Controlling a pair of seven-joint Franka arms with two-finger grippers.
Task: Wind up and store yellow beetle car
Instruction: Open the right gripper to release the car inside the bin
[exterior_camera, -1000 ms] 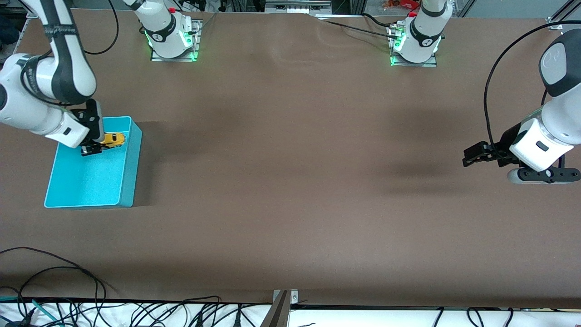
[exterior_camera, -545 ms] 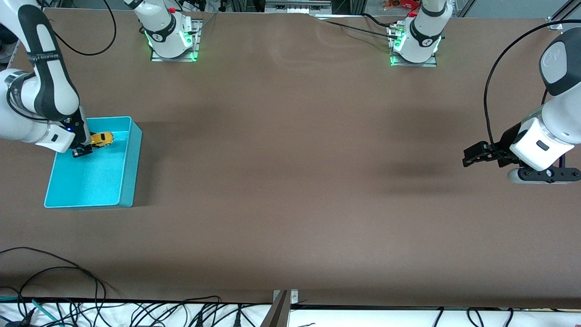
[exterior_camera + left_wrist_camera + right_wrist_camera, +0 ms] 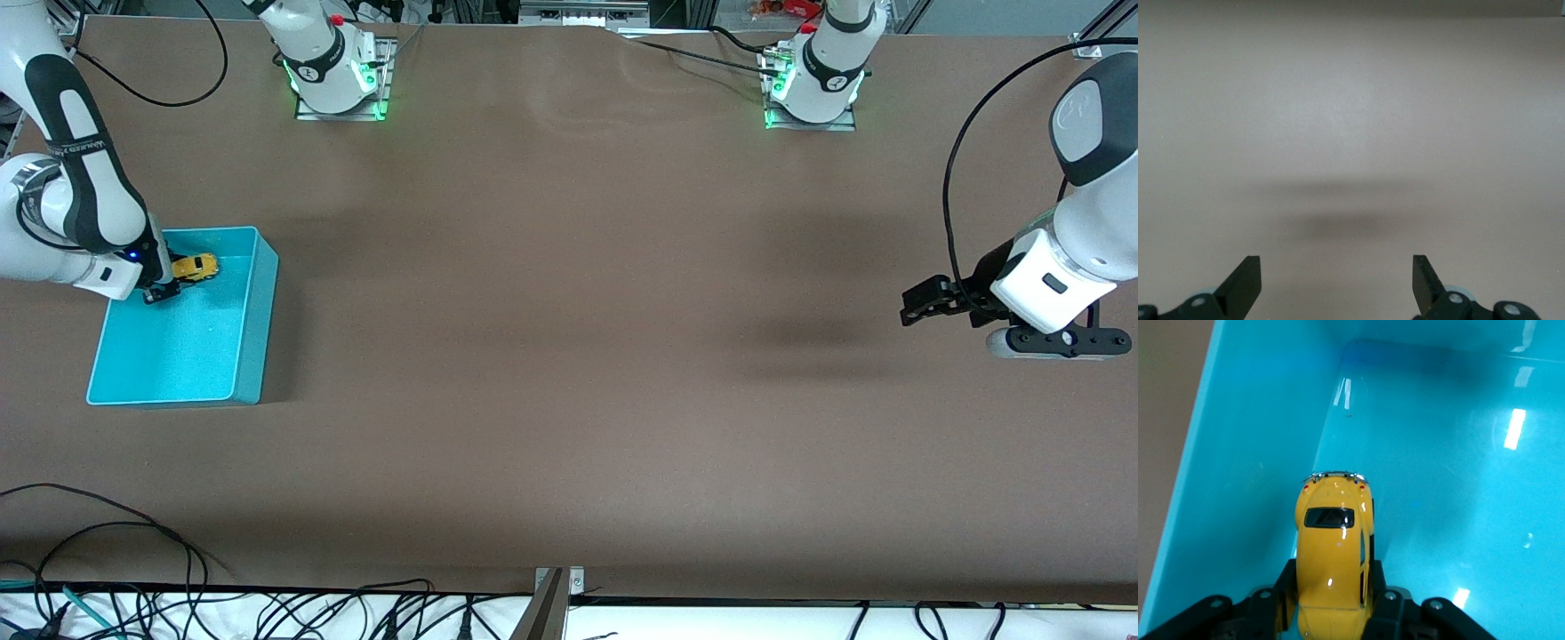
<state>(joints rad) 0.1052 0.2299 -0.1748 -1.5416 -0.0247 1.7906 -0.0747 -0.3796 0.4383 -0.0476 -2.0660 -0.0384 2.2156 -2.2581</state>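
The yellow beetle car point(image 3: 196, 267) is a tiny bright yellow toy with dark windows. My right gripper point(image 3: 169, 286) is shut on it and holds it low inside the turquoise bin point(image 3: 253, 307), near the bin's end toward the robots' bases. In the right wrist view the car point(image 3: 1333, 550) sits between my black fingers point(image 3: 1286, 587), over the bin's floor point(image 3: 1458, 487) beside one wall. My left gripper point(image 3: 920, 302) is open and empty, waiting above bare table at the left arm's end; its fingertips point(image 3: 1245, 283) show wide apart in the left wrist view.
The brown table point(image 3: 569, 356) carries only the bin. Loose black cables point(image 3: 178, 604) lie past the table edge nearest the front camera. The two arm bases point(image 3: 338, 76) stand along the edge by the robots.
My right gripper has carried the car toward the bin's left side in the front view and lower into it. The left arm has barely shifted.
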